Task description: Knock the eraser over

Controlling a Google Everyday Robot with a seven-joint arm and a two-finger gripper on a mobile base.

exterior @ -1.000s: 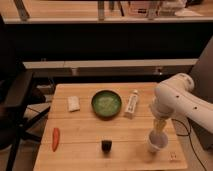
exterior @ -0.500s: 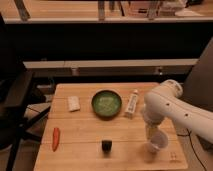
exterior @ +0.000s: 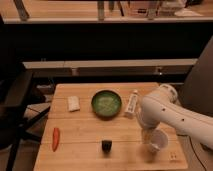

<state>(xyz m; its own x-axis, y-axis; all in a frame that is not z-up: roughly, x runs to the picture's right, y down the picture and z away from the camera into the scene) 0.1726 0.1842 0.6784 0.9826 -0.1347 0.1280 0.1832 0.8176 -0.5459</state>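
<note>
My arm swung closer, but my end effector (exterior: 156, 142), spread or pressed together I couldn't tell, stayed well right of the eraser (exterior: 106, 145), which still stood untouched.

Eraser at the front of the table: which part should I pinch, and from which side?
Probably pinch the eraser across its narrow upper part, coming from the picture's right, where the gripper hangs over the table. The small dark block seems to stand upright and alone on bare wood, so nothing blocks that path.
</note>
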